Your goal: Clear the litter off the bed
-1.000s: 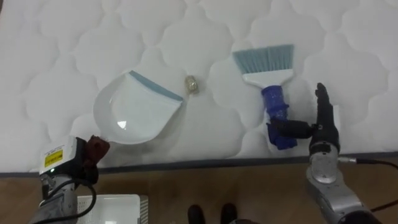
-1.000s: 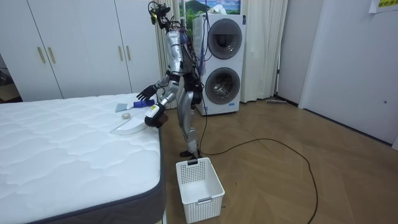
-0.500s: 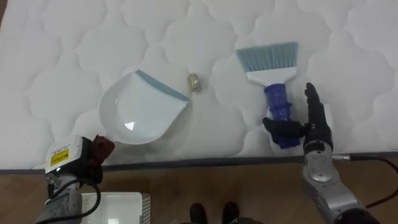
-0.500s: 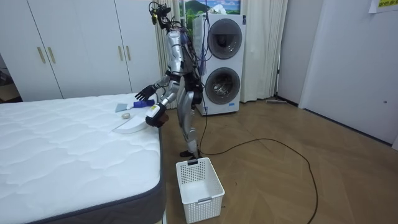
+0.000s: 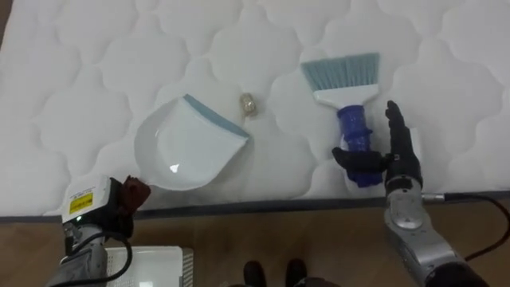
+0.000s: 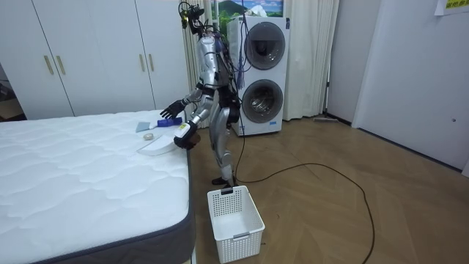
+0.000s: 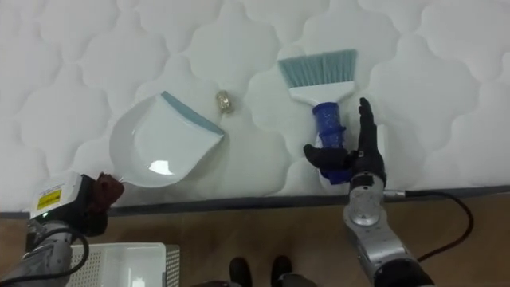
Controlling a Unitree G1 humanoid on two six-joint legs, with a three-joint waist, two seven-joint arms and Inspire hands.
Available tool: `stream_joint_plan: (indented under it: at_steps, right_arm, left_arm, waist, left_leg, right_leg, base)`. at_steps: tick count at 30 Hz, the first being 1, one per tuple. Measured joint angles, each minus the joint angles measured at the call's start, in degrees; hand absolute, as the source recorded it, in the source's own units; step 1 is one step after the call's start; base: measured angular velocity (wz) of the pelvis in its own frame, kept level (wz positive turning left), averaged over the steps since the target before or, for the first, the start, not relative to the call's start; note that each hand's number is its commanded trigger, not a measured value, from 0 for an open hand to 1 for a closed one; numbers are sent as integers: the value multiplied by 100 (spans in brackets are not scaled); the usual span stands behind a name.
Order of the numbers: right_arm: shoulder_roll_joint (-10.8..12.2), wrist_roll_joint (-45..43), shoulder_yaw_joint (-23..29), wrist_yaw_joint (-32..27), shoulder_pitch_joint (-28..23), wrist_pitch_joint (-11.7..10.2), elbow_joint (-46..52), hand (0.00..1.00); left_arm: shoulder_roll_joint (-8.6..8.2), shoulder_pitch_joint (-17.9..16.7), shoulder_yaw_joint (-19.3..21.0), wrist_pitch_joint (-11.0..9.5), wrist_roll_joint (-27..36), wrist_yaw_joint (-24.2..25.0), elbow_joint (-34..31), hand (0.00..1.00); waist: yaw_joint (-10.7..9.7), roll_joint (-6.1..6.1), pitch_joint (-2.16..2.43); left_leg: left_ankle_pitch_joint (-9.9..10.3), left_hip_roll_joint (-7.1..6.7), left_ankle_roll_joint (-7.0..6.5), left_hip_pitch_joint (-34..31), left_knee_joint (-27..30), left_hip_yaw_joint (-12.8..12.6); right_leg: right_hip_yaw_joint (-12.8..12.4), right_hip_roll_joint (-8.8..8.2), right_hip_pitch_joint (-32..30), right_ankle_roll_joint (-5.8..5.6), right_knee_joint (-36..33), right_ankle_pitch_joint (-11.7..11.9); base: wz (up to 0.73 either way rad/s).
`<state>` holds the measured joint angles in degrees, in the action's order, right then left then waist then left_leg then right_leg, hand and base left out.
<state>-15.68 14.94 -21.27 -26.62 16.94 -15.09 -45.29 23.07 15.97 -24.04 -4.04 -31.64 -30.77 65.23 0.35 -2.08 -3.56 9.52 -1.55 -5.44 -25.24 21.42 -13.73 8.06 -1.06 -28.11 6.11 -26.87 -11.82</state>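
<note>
nearest, at 7 o'clock in the eye view, a white basket sits on the wooden floor below the bed edge. just above it the left hand is curled tight round the rear end of the white dustpan, whose blue lip faces 2 o'clock on the quilted mattress. at 4 o'clock the right hand stands with fingers straight, pointing to 12 o'clock, its thumb stretched to 9 o'clock against the low end of the brush handle, not closed round it. a small crumpled scrap lies just off the dustpan's lip at 1 o'clock, apart from it. the brush lies flat at 3 o'clock from the scrap, bristles toward 12 o'clock. in the room view the robot stands at the bed's side, washing machines behind it.
</note>
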Motion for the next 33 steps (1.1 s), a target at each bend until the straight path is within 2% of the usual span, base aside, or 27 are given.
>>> stream_joint_plan:
  at_steps: [4, 12, 19, 27, 33]
  right_arm:
    - [-11, 7, 5, 48, 25, 19, -256, 0]
    - [-42, -4, -1, 306, 256, 18, -969, 0]
    - [-65, -95, -46, 541, 464, 19, -1477, 0]
    - [-136, -160, -79, 679, 581, 25, -1726, 0]
    - [-175, -207, -171, 662, 668, 151, -1776, 0]
  left_arm:
    - [1, -8, -34, 61, -64, 106, -3, 100]
    - [0, 6, -45, 47, -60, 242, 9, 100]
    - [-10, 24, -103, 24, -189, 214, -1, 100]
    - [-53, 42, -169, 26, -214, 110, 0, 100]
    - [-71, 59, -187, 26, -225, 74, -10, 100]
  waist:
    - [4, 0, 0]
    - [15, 6, 3]
    - [135, 9, 4]
    - [175, 5, 2]
    - [172, 3, 1]
  left_leg:
    - [-4, -4, -6, -3, 13, -1]
    - [-5, -30, -8, -11, 20, 7]
    - [-5, -29, -8, -14, 41, 7]
    - [-5, -29, -8, -16, 43, 27]
    - [-4, -29, -9, -50, 43, 50]
  right_leg:
    - [5, -11, -3, -2, -29, -6]
    - [9, -42, -30, -7, -89, -46]
    - [14, -42, -17, -9, -74, -45]
    - [54, -50, -10, -9, -81, -45]
    - [142, -76, -15, -4, -80, -54]
  base:
    - [0]
    - [1]
    - [0]
    - [1]
    - [5]
